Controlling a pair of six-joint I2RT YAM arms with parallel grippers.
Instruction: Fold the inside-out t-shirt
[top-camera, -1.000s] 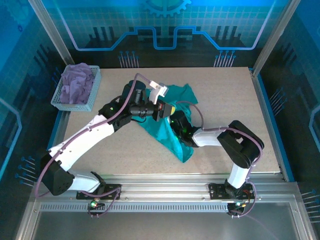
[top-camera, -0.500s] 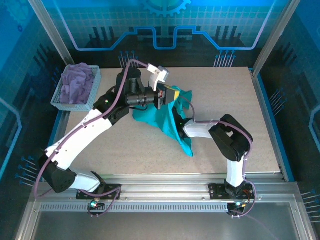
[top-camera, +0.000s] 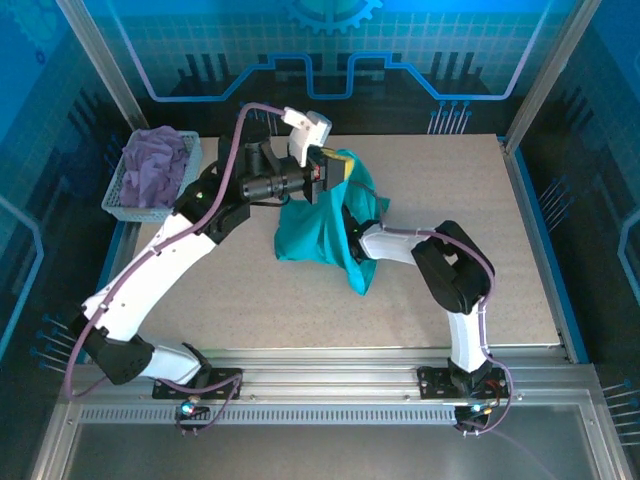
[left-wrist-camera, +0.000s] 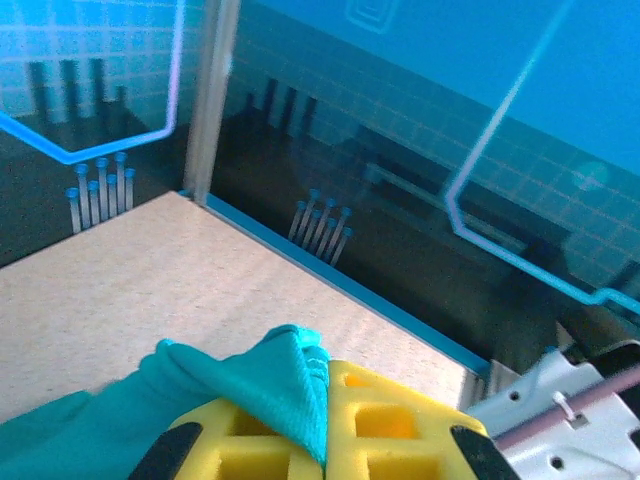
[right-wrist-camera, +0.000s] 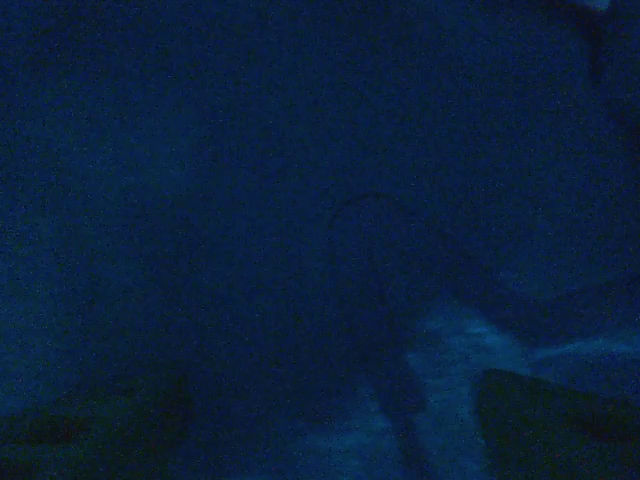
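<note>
Step in hand: judged to be lifting the shirt so it opens out ahead of the fold.
T-shirt position: the inside-out t-shirt (top-camera: 315, 232) is right of the basket (top-camera: 152, 195) and apart from it. Its upper edge is raised and the rest hangs bunched onto the table (top-camera: 480, 200).
Left gripper: the left gripper (left-wrist-camera: 325, 425), up and right of the basket, has its yellow pads (left-wrist-camera: 400, 430) pressed together on a fold of teal cloth.
Right gripper: the right arm (top-camera: 410, 245), farther right of the basket, carries the right gripper under the cloth. Its jaws are spread.
Method: hold the pinch firmly. Take a second edge before pulling apart. Draw away from the basket and lay the cloth flat.
Surface: speckled beige, matte and level.
Basket contents: a lavender garment (top-camera: 155, 165). Leave it alone.
Room: a blue-lit panelled enclosure (top-camera: 330, 60) rises behind the basket.
</note>
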